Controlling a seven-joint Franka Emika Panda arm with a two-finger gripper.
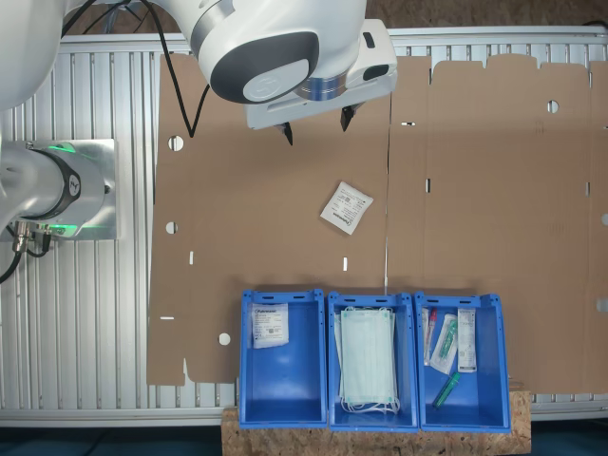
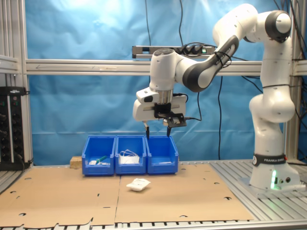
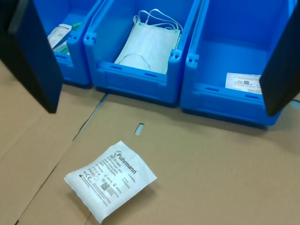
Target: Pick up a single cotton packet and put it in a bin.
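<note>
A small white cotton packet (image 1: 346, 207) (image 2: 138, 184) (image 3: 110, 180) lies flat on the brown cardboard, a short way in front of three blue bins. My gripper (image 1: 316, 124) (image 2: 158, 133) (image 3: 161, 108) hangs open well above the cardboard and holds nothing; its dark fingers (image 3: 33, 56) frame the wrist view. The packet sits lower than the gripper and slightly to one side, nearer the bins. The bin (image 1: 285, 385) (image 2: 162, 158) (image 3: 225, 101) at the first exterior view's left end of the row holds one similar white packet (image 1: 270, 325) (image 3: 243, 81).
The middle bin (image 1: 334, 313) (image 2: 130, 160) (image 3: 136, 77) holds pale green face masks. The other end bin (image 1: 494, 380) (image 2: 98, 160) holds tubes and narrow packets. A wooden board (image 1: 380, 439) lies under the bins. The arm's base (image 2: 273, 177) stands on the aluminium table beside the cardboard.
</note>
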